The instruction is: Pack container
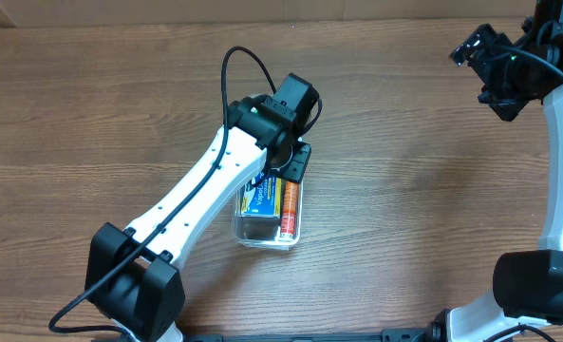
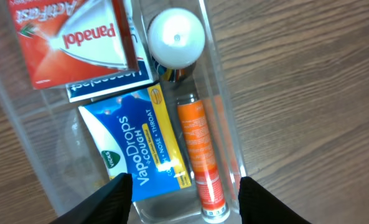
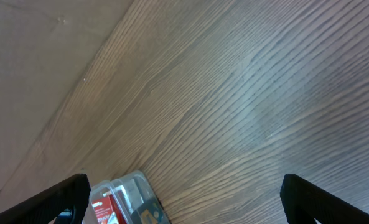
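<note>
The clear plastic container [image 1: 290, 235] lies on the wooden table, partly under my left arm. In the left wrist view its wall [image 2: 224, 106] surrounds a blue VapoDrops packet [image 2: 134, 146], an orange tube [image 2: 200, 155], a white-capped bottle [image 2: 176, 37], a red Panadol box [image 2: 78, 34] and a dark blue box [image 2: 112, 86] under it. My left gripper [image 2: 184, 202] is open and empty, well above the container. My right gripper [image 3: 184, 205] is open and empty, far off at the back right [image 1: 495, 71]. The right wrist view catches a corner of the container [image 3: 125, 199].
The wooden table [image 1: 414, 190] spreads around the container. A black cable [image 1: 238, 57] loops above the left arm. The table's far edge meets a plain backdrop [image 3: 35, 56] in the right wrist view.
</note>
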